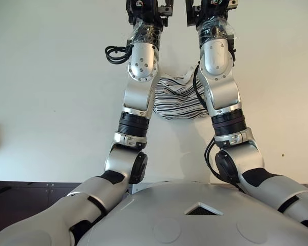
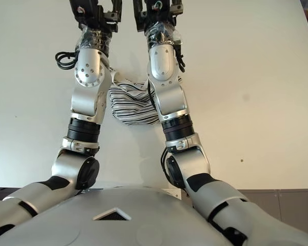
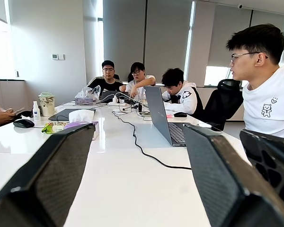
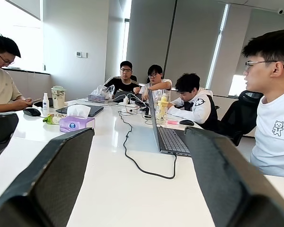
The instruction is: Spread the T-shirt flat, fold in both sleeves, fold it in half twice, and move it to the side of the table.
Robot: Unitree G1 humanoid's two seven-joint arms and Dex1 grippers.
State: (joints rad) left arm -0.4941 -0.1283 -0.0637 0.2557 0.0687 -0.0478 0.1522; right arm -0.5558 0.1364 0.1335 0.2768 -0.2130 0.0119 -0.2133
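Right now the bunched black-and-white striped T-shirt point(image 1: 177, 100) lies at six o'clock of my left gripper point(image 3: 139, 130) and right gripper point(image 4: 139, 132), both spread empty, equally near either.

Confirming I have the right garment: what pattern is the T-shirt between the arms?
The T-shirt has black-and-white stripes, clearest in the left eye view.

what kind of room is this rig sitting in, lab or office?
Most likely an office meeting room, not a lab: a long white table runs down the room, with an open laptop and a tissue box standing on it.
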